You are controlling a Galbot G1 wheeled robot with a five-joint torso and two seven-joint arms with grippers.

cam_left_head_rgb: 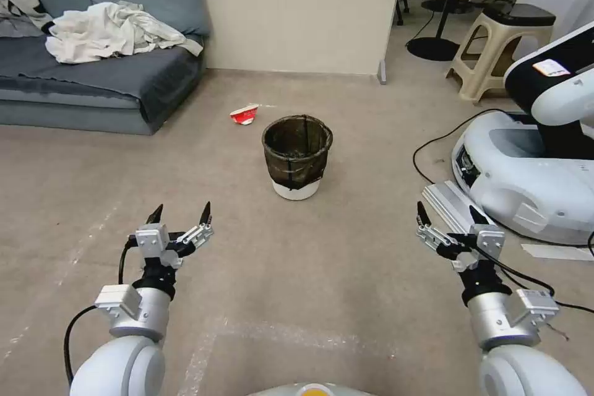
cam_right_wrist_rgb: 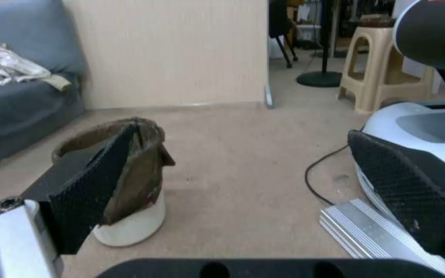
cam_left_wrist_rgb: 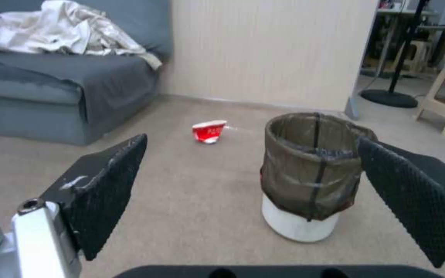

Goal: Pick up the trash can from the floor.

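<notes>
The trash can (cam_left_head_rgb: 297, 158), a small round white bin with a dark brownish bag folded over its rim, stands upright on the beige floor (cam_left_head_rgb: 346, 260) ahead of me. It appears too in the left wrist view (cam_left_wrist_rgb: 310, 177) and the right wrist view (cam_right_wrist_rgb: 135, 185). My left gripper (cam_left_head_rgb: 181, 213) hovers open at the lower left, well short of the bin. On the lower right my right gripper (cam_left_head_rgb: 450, 215) is likewise open and apart from it. Both hold nothing.
A crushed red-and-white paper cup (cam_left_head_rgb: 244, 114) lies just behind the bin. A grey sofa (cam_left_head_rgb: 93, 74) with rumpled cloth stands at far left. Another white robot base (cam_left_head_rgb: 532, 167), a cable (cam_left_head_rgb: 433, 142) and a ribbed metal plate (cam_left_head_rgb: 451, 204) crowd the right. A beige stool (cam_left_head_rgb: 501, 49) stands behind.
</notes>
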